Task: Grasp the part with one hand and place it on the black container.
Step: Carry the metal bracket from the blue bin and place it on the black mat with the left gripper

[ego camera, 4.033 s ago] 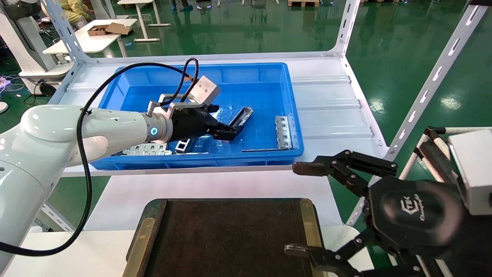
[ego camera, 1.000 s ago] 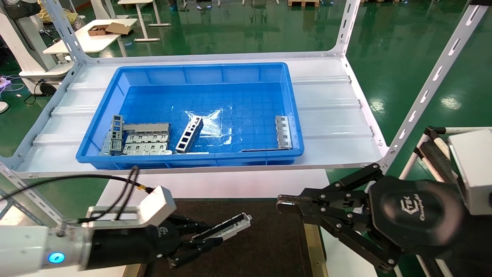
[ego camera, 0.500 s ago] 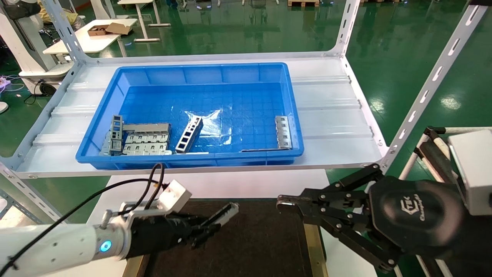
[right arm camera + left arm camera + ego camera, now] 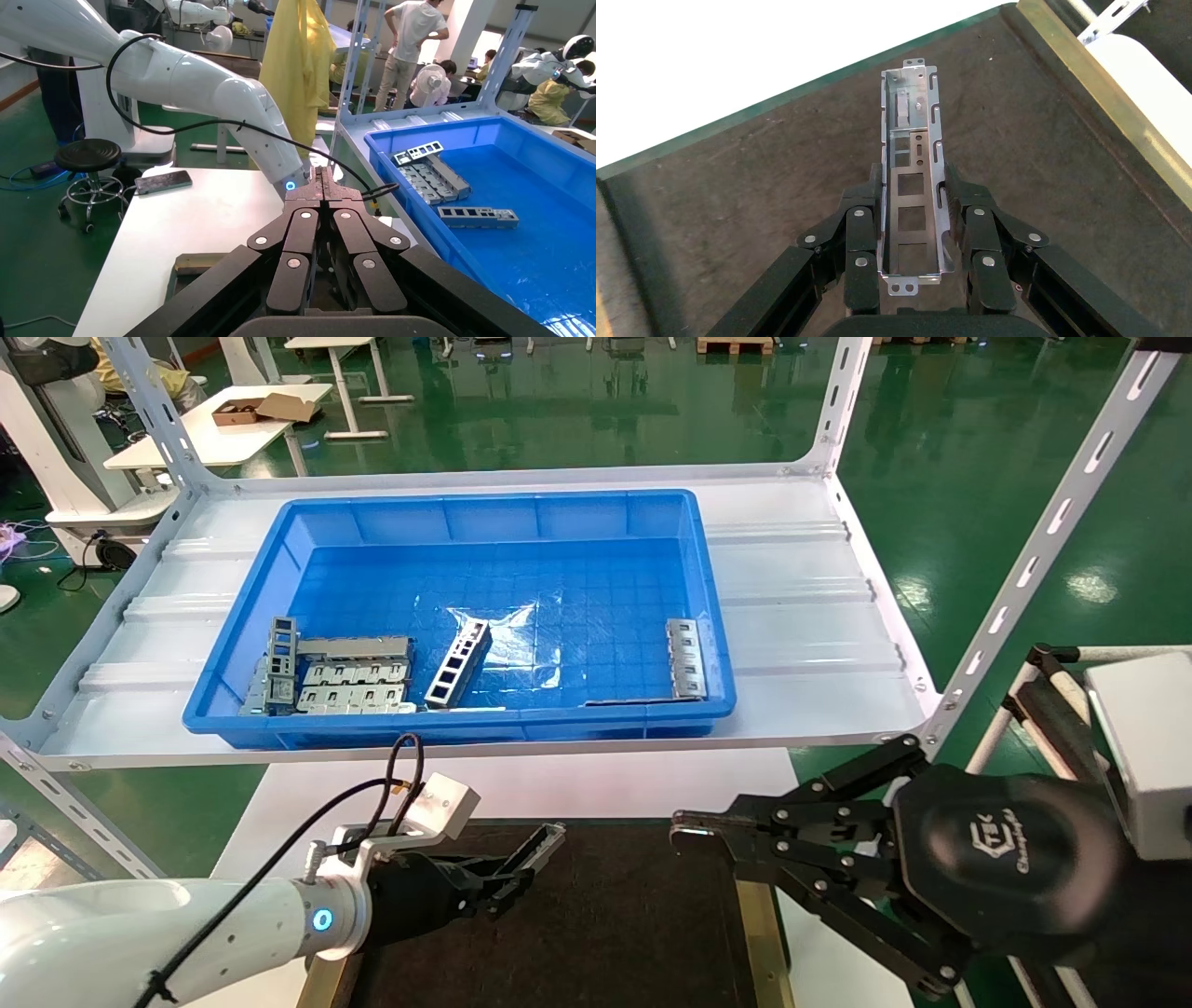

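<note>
My left gripper (image 4: 507,882) is shut on the part (image 4: 538,848), a slim grey metal channel. It holds the part low over the far left area of the black container (image 4: 633,915). In the left wrist view the part (image 4: 910,112) lies lengthwise between the fingers (image 4: 866,210), open side up, its far end sticking out past the gripper (image 4: 912,179) over the dark felt (image 4: 736,210). I cannot tell whether the part touches the felt. My right gripper (image 4: 684,829) is shut and empty, hovering at the container's right edge; it also shows in the right wrist view (image 4: 322,175).
The deep blue bin (image 4: 484,514) stands on the white shelf behind the container. It holds a ladder-like strip (image 4: 459,663), flat grey plates (image 4: 354,684) and another piece (image 4: 686,657). A brass strip (image 4: 756,933) runs along the container's right side. Shelf posts (image 4: 1043,551) rise at the right.
My left gripper carried the part out of the blue bin to the black container, and in the last second shifted it towards the container's far edge. My right gripper shut.
</note>
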You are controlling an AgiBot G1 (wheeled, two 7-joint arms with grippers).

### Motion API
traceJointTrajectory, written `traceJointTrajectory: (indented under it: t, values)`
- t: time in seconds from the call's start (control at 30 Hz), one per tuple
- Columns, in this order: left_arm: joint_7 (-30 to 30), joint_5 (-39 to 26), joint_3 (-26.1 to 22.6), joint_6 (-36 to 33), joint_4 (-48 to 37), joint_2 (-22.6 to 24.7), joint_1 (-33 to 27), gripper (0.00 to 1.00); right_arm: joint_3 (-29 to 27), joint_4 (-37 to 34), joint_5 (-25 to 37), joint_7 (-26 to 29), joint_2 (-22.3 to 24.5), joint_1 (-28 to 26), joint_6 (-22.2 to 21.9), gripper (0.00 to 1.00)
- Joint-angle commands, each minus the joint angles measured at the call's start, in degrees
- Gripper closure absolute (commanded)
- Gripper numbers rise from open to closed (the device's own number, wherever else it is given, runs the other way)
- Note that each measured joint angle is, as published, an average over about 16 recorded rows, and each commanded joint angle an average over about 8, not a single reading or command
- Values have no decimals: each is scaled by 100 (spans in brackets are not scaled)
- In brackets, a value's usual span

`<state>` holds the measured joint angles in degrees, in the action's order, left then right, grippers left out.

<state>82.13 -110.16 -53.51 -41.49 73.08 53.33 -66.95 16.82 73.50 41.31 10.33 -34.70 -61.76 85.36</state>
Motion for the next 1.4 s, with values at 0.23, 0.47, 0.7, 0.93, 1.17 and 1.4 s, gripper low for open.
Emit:
traceJointTrajectory:
  t: [0.23,0.47,0.7,0.93,1.17,1.4]
  values:
    - [274,-362,-46,213,-254,272,93,100,3,0,-2,-1,1,-1,-1,100]
    - [273,-456,-77,432,-606,486,209,100,5,0,-3,-2,2,-1,-2,100]
    - [145,-429,-111,602,-978,723,253,100,7,0,-5,-4,3,-2,-3,100]
    - [85,-488,-155,719,-1387,979,245,100,10,0,-7,-5,4,-2,-4,100]
    - [227,-781,-197,800,-1817,1247,169,100,12,0,-8,-6,5,-3,-5,100]
    - [391,-1012,-206,882,-1979,1387,154,100,14,0,-10,-7,6,-3,-6,100]
